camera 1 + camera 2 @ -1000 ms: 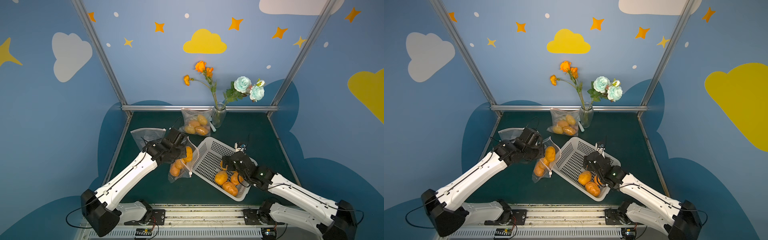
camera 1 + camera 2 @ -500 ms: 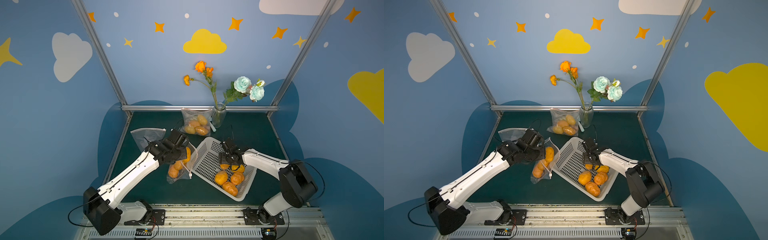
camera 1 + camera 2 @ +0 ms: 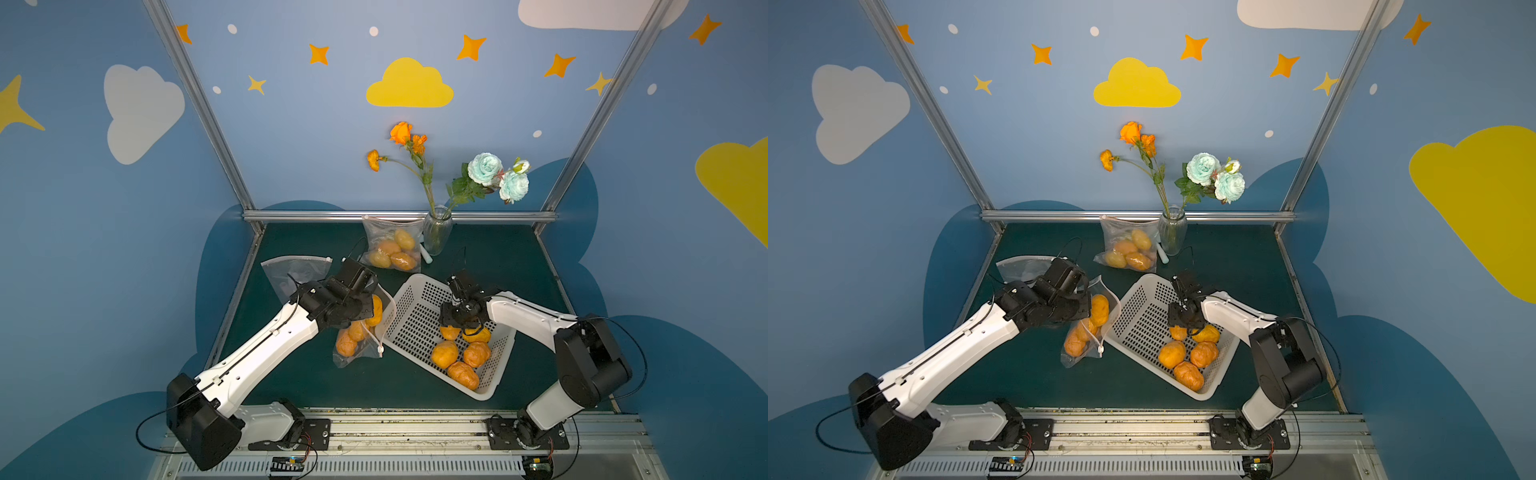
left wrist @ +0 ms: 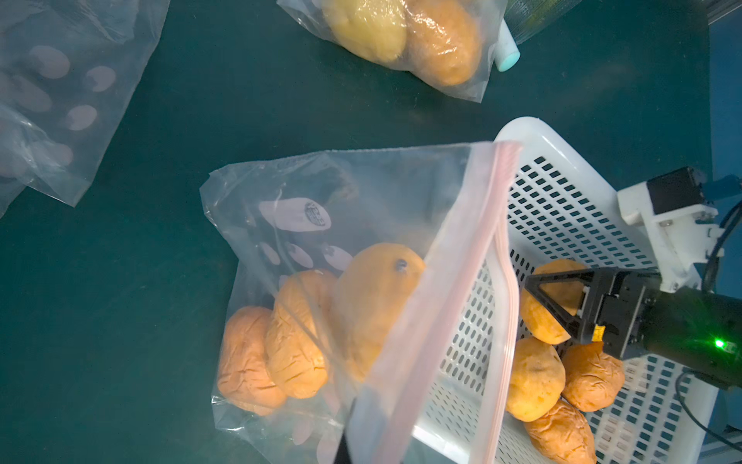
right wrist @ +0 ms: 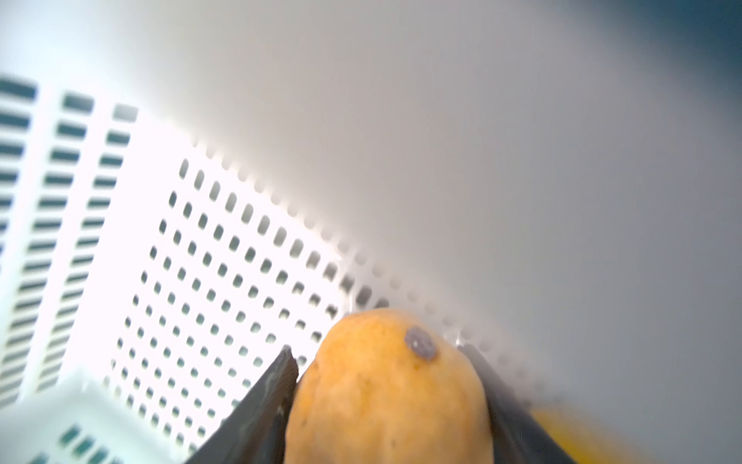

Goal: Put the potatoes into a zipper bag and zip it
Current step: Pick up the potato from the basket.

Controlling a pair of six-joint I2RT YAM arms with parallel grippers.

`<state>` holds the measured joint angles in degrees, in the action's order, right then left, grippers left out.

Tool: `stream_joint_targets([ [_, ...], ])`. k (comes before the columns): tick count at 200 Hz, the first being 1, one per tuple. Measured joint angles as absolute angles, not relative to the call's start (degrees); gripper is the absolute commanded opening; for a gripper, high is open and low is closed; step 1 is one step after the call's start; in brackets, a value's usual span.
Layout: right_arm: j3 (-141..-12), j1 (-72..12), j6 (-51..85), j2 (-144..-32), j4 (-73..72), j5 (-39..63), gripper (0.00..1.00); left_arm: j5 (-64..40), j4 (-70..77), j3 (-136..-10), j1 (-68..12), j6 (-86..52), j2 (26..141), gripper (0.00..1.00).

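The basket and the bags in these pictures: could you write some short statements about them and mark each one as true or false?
1. The bag held by the left gripper contains three potatoes. True.
2. The white basket is empty. False: several potatoes lie in it.
3. The right gripper has its fingers on both sides of one potato in the basket. True.
4. The bag beside the vase holds nothing. False: this bag, next to the vase, holds potatoes.

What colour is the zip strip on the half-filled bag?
Pale pink zip strip, clearest in the left wrist view.
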<state>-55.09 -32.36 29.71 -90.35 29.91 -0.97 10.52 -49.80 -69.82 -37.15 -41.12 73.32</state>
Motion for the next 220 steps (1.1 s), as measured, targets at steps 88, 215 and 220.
stream_joint_targets([
  [88,-43.33,-35.70,27.14,-66.65,26.55,1.63,0.46,10.39,-49.56,-69.82,-37.17,-40.69,73.32,0.04],
  [215,-33.41,-41.15,27.18,-46.81,19.70,3.51,0.43,9.32,-48.14,-68.01,-37.17,-41.41,73.01,0.04],
  [220,-33.43,-41.17,27.18,-46.92,19.59,3.49,0.43,9.34,-48.12,-68.01,-37.17,-41.89,72.95,0.04],
])
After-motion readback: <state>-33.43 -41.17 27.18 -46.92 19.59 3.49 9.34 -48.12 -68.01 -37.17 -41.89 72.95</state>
